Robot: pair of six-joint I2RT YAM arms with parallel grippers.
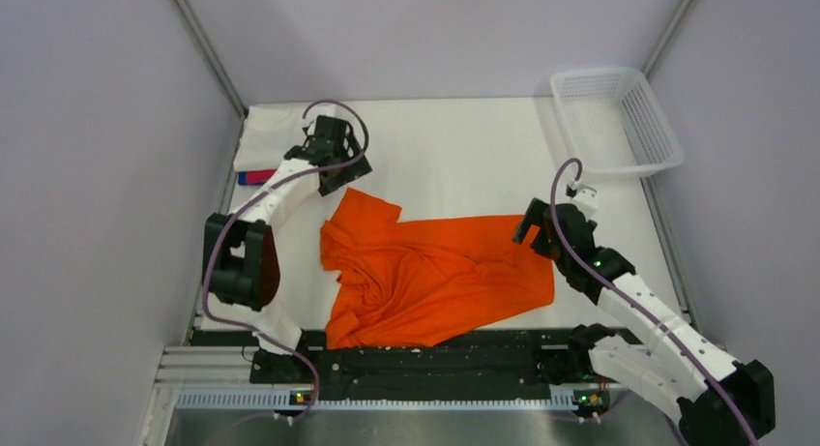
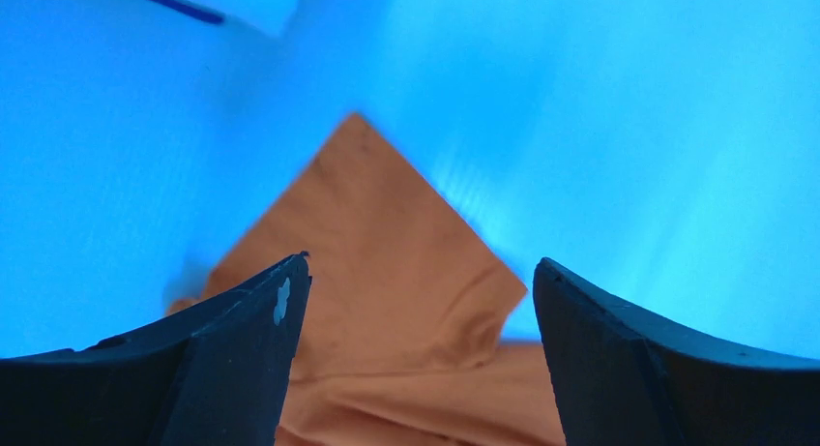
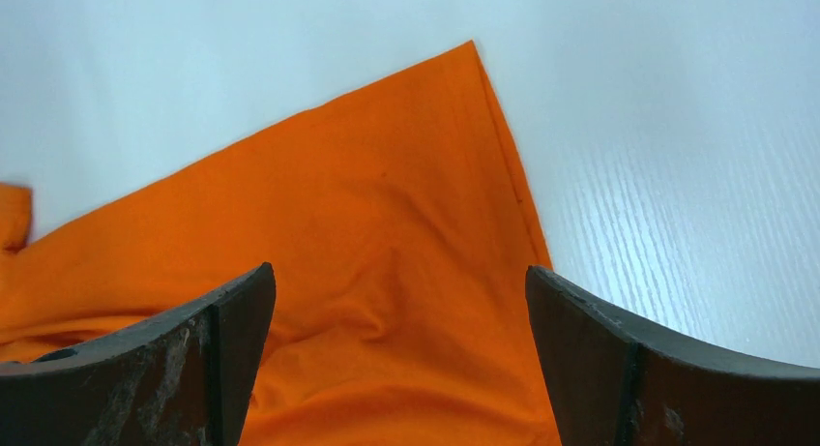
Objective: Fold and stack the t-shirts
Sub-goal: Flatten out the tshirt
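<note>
A bright orange t-shirt (image 1: 430, 272) lies crumpled and unfolded in the middle of the white table. My left gripper (image 1: 340, 180) hangs open just above its far left sleeve corner (image 2: 387, 233). My right gripper (image 1: 530, 225) hangs open over the shirt's far right corner (image 3: 406, 204). Neither gripper holds any cloth. Folded shirts lie at the far left corner: a white one (image 1: 271, 127) and below it a pink-red and blue edge (image 1: 253, 177), partly hidden by the left arm.
A white plastic mesh basket (image 1: 614, 122) stands at the far right corner. Grey walls close in the table on three sides. The arm bases and a black rail (image 1: 425, 364) run along the near edge.
</note>
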